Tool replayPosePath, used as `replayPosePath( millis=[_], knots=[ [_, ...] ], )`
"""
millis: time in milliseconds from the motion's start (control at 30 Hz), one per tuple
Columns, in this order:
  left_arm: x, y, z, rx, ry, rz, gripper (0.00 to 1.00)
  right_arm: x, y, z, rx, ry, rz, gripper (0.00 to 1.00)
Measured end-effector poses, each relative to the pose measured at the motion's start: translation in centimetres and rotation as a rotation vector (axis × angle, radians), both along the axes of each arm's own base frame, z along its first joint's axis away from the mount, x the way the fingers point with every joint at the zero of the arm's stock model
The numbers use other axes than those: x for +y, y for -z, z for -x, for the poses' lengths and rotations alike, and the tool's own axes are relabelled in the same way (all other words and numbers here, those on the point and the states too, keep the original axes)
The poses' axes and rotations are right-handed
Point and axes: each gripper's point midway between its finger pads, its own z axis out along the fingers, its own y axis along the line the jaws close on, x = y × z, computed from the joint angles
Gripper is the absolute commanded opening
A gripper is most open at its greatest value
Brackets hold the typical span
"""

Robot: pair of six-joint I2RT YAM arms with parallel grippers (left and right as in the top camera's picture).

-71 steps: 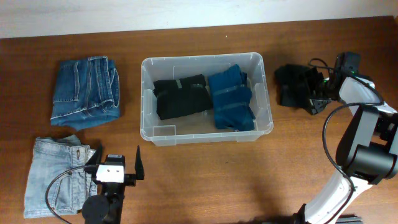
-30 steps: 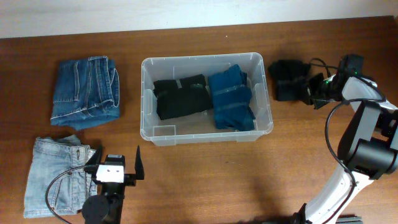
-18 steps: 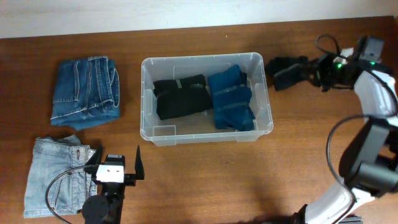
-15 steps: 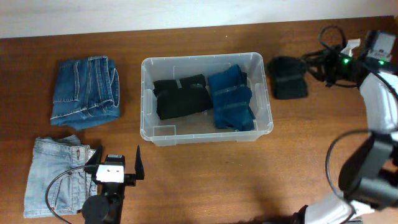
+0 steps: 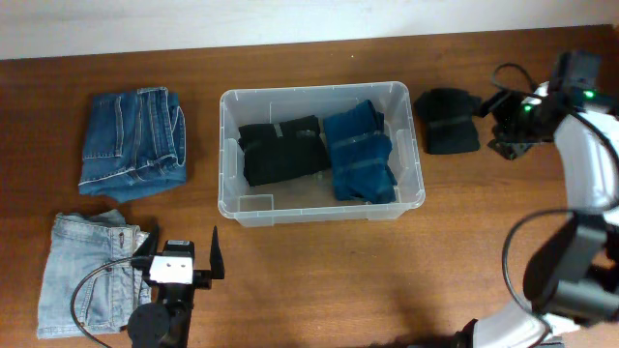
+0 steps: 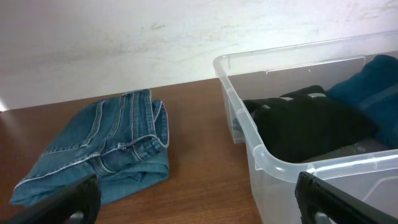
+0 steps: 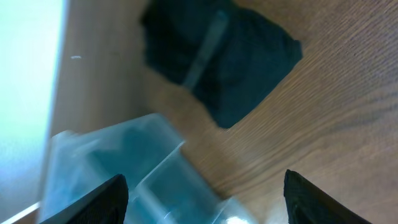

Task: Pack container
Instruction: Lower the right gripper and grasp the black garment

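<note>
Smeared in the right wrist view (just a blurred corner): the large clear rectangular plastic tub (image 5: pixel 319 215), mid-table, rim up, long axis left to right, floor mostly hidden under a folded black garment (image 5: pixel 280 152) and a folded blue garment (image 5: pixel 360 155). Just off its right end, on bare wood, a second folded black bundle (image 5: pixel 447 121), with right gripper (image 5: pixel 500 124) beside it, fingers wide and empty. At the near edge, left gripper (image 5: pixel 180 253), fingers wide, holding nothing.

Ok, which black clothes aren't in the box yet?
The black bundle on the table just right of the container, beside the right gripper. The other black bundle lies inside the container.
</note>
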Motion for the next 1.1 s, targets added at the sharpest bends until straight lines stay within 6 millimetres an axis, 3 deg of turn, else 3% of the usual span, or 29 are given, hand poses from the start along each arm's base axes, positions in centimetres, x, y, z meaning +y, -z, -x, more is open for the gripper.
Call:
replayPosePath(
  millis=[200,367,767,933,1100],
  knots=[
    [0.0,0.0,0.0,0.000,0.000,0.000,0.99,0.7,6.1,-0.9,0.125,0.004,-0.013,0.75],
    [0.0,0.0,0.0,0.000,0.000,0.000,0.99,0.5,9.1,-1.4,0.171,0.029,-0.028,0.75],
    [0.0,0.0,0.0,0.000,0.000,0.000,0.99,-0.1,10.0,-3.3,0.134,0.102,-0.031,0.76],
    [0.0,0.0,0.0,0.000,0.000,0.000,0.99,1.0,11.8,-3.7,0.159,0.100,-0.038,0.76],
    [0.0,0.0,0.0,0.000,0.000,0.000,1.00,1.4,11.9,-4.2,0.148,0.098,-0.034,0.77]
  ],
)
